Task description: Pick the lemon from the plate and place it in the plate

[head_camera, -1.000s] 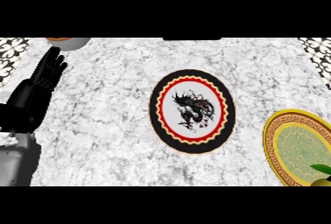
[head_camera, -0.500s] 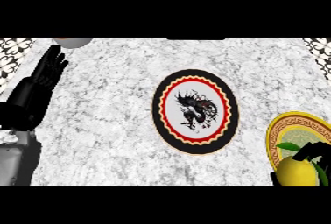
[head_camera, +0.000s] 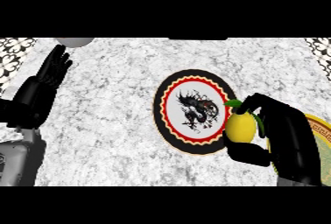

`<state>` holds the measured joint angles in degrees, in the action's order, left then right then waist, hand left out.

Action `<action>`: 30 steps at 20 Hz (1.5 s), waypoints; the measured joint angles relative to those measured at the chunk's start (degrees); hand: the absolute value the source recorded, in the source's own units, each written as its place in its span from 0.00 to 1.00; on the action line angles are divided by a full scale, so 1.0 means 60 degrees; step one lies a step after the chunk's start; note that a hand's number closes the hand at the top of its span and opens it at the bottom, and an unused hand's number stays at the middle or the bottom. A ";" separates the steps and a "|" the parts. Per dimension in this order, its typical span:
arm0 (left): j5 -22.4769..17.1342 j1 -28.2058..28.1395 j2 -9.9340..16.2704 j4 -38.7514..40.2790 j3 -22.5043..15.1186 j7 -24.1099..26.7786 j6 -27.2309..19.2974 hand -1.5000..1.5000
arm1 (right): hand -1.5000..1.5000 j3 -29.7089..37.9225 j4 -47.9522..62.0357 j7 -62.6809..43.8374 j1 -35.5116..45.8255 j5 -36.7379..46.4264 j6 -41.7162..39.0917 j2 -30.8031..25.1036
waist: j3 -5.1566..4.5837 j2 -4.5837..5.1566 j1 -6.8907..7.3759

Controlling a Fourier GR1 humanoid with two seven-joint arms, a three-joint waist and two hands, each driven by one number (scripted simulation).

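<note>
My right hand (head_camera: pixel 287 135) holds a yellow lemon (head_camera: pixel 241 127) with a green leaf, fingers and thumb curled round it, at the right edge of the black-rimmed plate (head_camera: pixel 169 87) with a red ring and a dragon picture. Behind the right hand, a yellow-green plate (head_camera: pixel 320 127) with a gold patterned rim shows only as a sliver at the view's right. My left hand (head_camera: pixel 40 89) rests open at the left edge, fingers up.
The counter top is white-grey marble (head_camera: pixel 110 131). A round grey object (head_camera: pixel 74 41) sits at the far edge, upper left. Patterned tiles (head_camera: pixel 13 54) show in the upper corners.
The right hand has come up from the lower right with the lemon and moved left, from over the yellow-green plate to the dragon plate's right edge. The left hand has stayed put.
</note>
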<state>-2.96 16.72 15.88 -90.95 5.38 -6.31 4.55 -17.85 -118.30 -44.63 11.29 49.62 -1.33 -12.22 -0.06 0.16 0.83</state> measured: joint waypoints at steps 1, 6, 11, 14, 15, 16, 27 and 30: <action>0.0012 0.0083 -0.0005 0.0026 0.0010 -0.0042 -0.0009 0.50 | 1.00 -0.0128 0.0437 -0.0049 0.0295 0.0128 0.0072 0.0264 | 0.0000 -0.0001 -0.0007; 0.0001 -0.0062 -0.0004 -0.0177 0.0044 -0.0075 0.0094 0.50 | 1.00 0.0158 0.3146 0.0087 0.2034 0.0439 0.0610 0.1257 | 0.0007 0.0004 0.0018; 0.0083 -0.0037 -0.0059 -0.0122 0.0072 -0.0084 0.0092 0.50 | 1.00 0.0665 0.5821 0.0666 0.3299 0.0757 0.1272 0.1701 | 0.0007 0.0007 0.0005; 0.0038 0.0012 -0.0041 -0.0246 0.0126 -0.0251 0.0133 0.50 | 1.00 0.0650 0.7284 0.0940 0.3887 0.0798 0.1797 0.1872 | 0.0008 0.0007 0.0014; 0.0097 0.0037 -0.0071 -0.0153 0.0102 -0.0197 0.0117 0.50 | 1.00 0.0832 0.7804 0.1197 0.4096 0.0650 0.1842 0.1886 | 0.0009 0.0015 0.0018; 0.0130 -0.0021 -0.0098 -0.0354 0.0033 -0.0312 0.0100 0.50 | 1.00 0.0914 0.8283 0.1272 0.4244 0.0499 0.2148 0.1916 | 0.0010 0.0017 0.0046; 0.0186 0.0079 -0.0171 -0.0094 0.0080 -0.0050 0.0244 0.50 | 0.00 0.0715 1.1909 0.3034 0.5631 -0.2573 0.5097 0.2029 | 0.0018 0.0063 0.0209; 0.0085 0.0154 -0.0135 -0.0021 0.0161 -0.0054 0.0336 0.50 | 0.00 0.0780 1.2162 0.3697 0.5885 -0.3278 0.6014 0.2032 | 0.0019 0.0068 0.0226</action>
<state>-2.45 17.64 15.07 -91.07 6.34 -6.63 6.56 -13.17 -45.33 -22.45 46.60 29.96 34.75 -0.03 0.06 0.57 2.19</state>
